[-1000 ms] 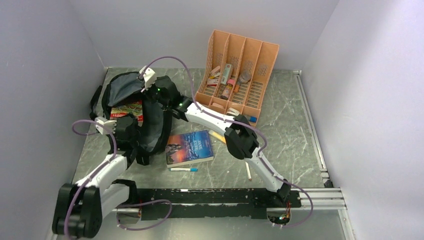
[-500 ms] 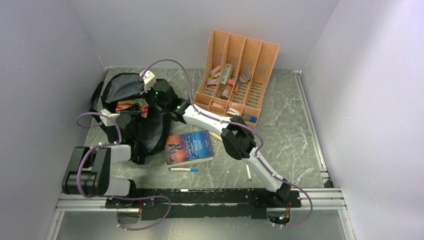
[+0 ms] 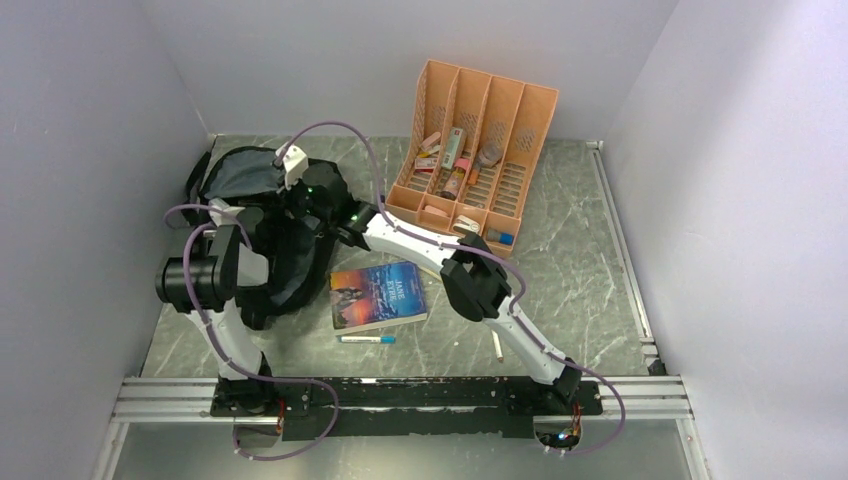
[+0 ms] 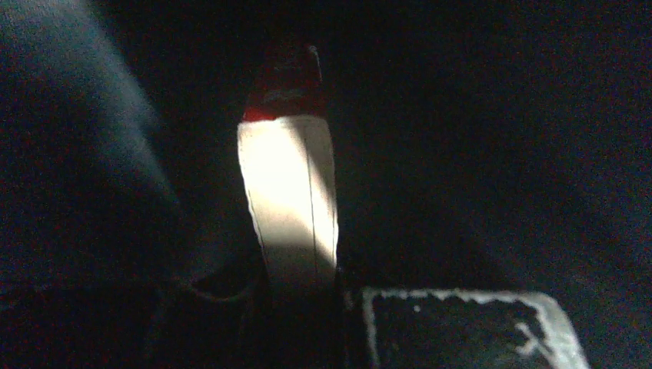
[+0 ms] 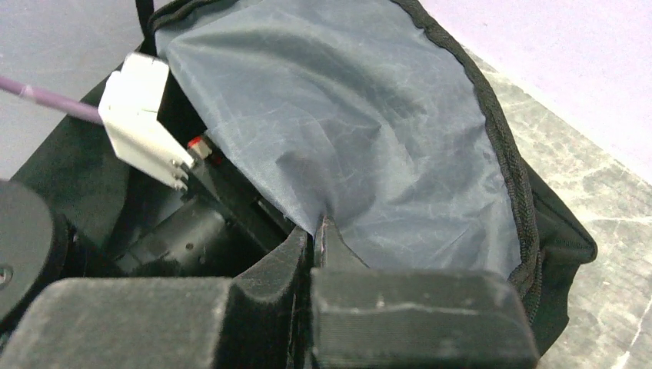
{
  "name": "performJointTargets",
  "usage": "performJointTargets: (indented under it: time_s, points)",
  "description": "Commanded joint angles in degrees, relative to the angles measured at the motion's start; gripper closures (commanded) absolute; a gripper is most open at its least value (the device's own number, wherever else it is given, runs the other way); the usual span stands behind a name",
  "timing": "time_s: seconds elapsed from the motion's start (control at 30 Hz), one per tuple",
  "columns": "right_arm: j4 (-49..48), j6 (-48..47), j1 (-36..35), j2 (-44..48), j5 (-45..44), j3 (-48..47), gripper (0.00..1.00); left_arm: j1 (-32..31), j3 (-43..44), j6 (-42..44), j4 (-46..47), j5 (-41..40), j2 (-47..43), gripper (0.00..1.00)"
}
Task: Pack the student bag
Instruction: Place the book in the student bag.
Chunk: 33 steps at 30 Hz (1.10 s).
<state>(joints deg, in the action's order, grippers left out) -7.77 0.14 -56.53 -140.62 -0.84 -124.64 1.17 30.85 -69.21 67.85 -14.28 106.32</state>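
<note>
black student bag [image 3: 240, 178] lies open, grey lining showing.

student bag [image 4: 500, 154] interior dark, pale item [image 4: 291, 200] possibly book

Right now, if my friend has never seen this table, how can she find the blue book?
Start at the big black bag on the left of the grey table. Just to its right a book lies flat on the table. Its blue picture cover sets it apart from the thin pen in front of it and the orange rack behind.
</note>
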Motion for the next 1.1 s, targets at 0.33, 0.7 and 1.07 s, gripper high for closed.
performJointTargets:
  time_s: [0.33, 0.7, 1.07]
  points:
    - [-2.83, 1.9, -1.07, -0.82, 2.15, -1.02, 1.0, 4.54, 9.81, 3.48, -6.91, 8.06, 2.87, 0.67]
    - [-1.42, 1.16, -0.91, -2.61, 1.81, -3.83, 1.0, 4.55, 10.91, 4.91, -34.98, 5.06, -11.67, 0.02]
    - [-3.22, -2.9, -0.09, -5.89, 4.92, -4.98, 1.0, 4.54, 12.59, 9.32, -65.75, 1.6, -30.92, 0.03]
